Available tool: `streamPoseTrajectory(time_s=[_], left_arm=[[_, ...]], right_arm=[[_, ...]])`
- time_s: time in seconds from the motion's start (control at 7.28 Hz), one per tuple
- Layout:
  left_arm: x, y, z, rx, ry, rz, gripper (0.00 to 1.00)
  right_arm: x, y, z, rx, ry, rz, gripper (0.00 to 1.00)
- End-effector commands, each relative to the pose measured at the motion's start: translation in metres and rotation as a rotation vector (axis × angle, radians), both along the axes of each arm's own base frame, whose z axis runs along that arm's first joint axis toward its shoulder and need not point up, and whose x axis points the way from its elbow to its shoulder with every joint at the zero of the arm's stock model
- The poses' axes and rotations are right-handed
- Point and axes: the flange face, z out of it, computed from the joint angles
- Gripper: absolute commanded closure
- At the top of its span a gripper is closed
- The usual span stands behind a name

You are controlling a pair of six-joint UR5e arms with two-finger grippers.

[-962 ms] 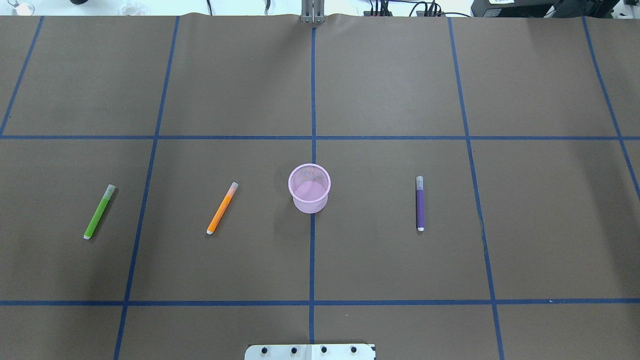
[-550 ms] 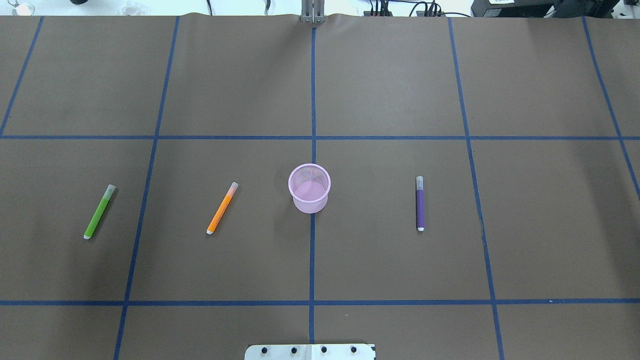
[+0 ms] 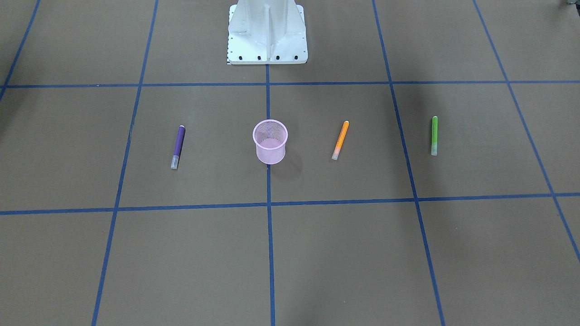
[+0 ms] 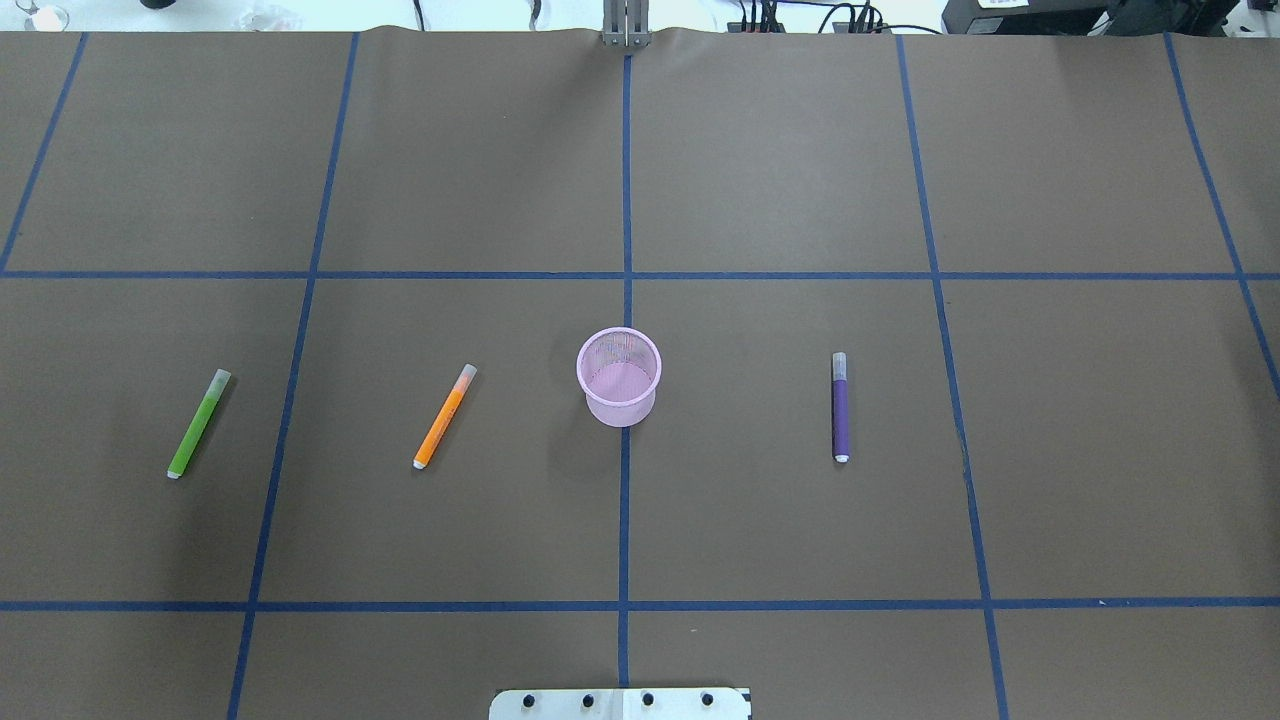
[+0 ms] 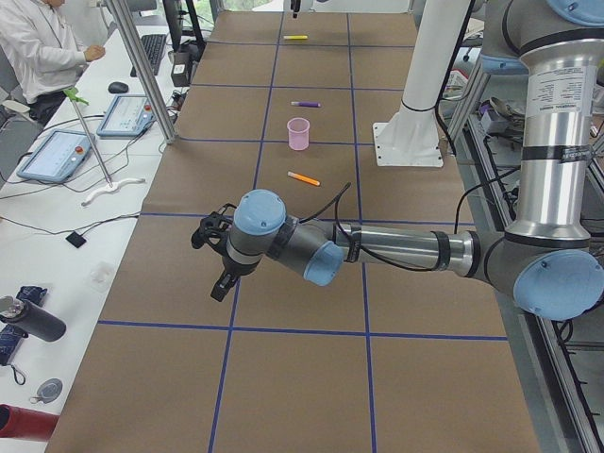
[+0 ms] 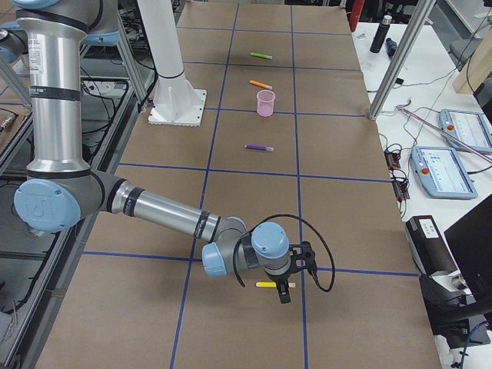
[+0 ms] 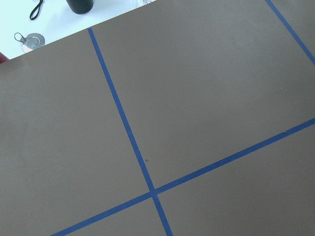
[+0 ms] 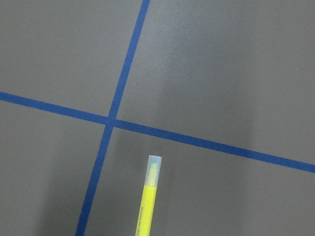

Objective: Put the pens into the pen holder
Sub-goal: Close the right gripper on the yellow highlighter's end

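Note:
The pink mesh pen holder (image 4: 619, 377) stands upright at the table's middle, also in the front view (image 3: 270, 141). The orange pen (image 4: 444, 417) and green pen (image 4: 198, 424) lie to its left, the purple pen (image 4: 840, 407) to its right. All lie flat, apart from the holder. A yellow pen (image 8: 147, 201) lies by a tape crossing, far to the robot's right. My right gripper (image 6: 288, 290) hovers over it; my left gripper (image 5: 219, 281) hovers over bare table at the far left. I cannot tell whether either is open or shut.
The white robot base (image 3: 267, 31) stands at the near edge's middle. Blue tape lines grid the brown table cover (image 4: 780, 160). A seated person (image 5: 38, 47), tablets (image 5: 57, 156) and bottles are on the side bench beyond the far edge.

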Motion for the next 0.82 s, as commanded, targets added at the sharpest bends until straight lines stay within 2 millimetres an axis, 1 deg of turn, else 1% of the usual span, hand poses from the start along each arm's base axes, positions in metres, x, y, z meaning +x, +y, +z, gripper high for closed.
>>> streamPoseTrajectory(time_s=[0.0,0.14,0.27,0.41,0.55,0.69], left_arm=[[0.0,0.0,-0.002,0.018,0.0,-0.001,0.0],[0.0,0.0,-0.002,0.018,0.0,-0.001,0.0],[0.0,0.0,-0.002,0.019,0.0,-0.001,0.0],[0.0,0.0,-0.002,0.019,0.0,-0.001,0.0],[0.0,0.0,-0.002,0.019,0.0,-0.001,0.0],[0.0,0.0,-0.003,0.03,0.0,-0.001,0.0]], right_arm=[[-0.06,-0.007,0.002,-0.033,0.042,0.088,0.02],[-0.074,-0.006,0.009,-0.043,0.051,0.068,0.03],[-0.079,-0.013,0.009,-0.042,0.054,0.063,0.07],[-0.084,-0.029,0.012,-0.045,0.053,0.059,0.11],[-0.087,-0.038,0.018,-0.048,0.051,0.058,0.15],[-0.087,-0.038,0.021,-0.052,0.051,0.057,0.24]])
